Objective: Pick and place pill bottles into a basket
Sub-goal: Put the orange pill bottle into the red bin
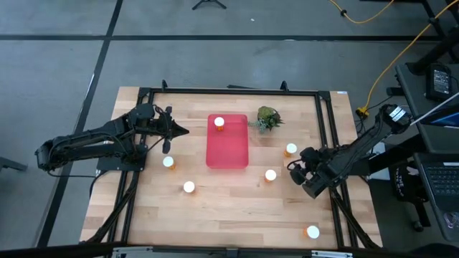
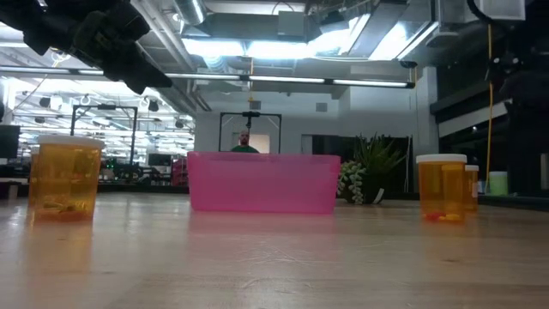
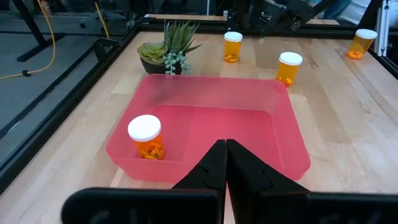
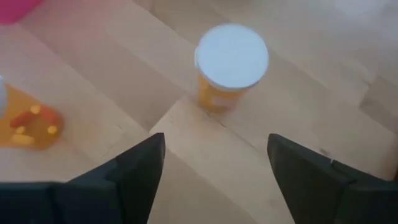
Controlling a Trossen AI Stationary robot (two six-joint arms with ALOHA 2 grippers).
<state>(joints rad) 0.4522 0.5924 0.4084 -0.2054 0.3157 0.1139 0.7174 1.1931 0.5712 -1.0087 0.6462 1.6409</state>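
**One bottle in the basket, right gripper spread over the next**

The right gripper (image 1: pixel 295 172) stands on the right side of the table, its two fingers (image 4: pixel 140 171) spread wide with nothing between them. Just ahead of it, upright on the wood, stands a pill bottle (image 4: pixel 230 65) with its white cap up, not yet touched. In the view from above this is the bottle (image 1: pixel 270 175) just to the back left of the gripper, to the right of the basket. Another bottle (image 1: pixel 290 150) stands a little nearer the front, closer to the basket.

The left gripper (image 1: pixel 181 132) is clenched tight on nothing, fingertips pressed together, raised just left of the basket and pointing toward it.

The basket (image 1: pixel 238 154), a flat red-pink tray, lies in the middle of the table (image 1: pixel 237 208). One pill bottle (image 1: pixel 219 123) stands upright inside it, in the back left corner as seen from above. Its white cap and the orange pills within show clearly from the left wrist (image 3: pixel 146 137).

Outside the basket, two more bottles stand to its left front: one (image 1: pixel 168 162) near the left arm's base and one (image 1: pixel 188 187) closer to the front edge. A last bottle (image 1: pixel 313 232) stands well apart at the front right corner.
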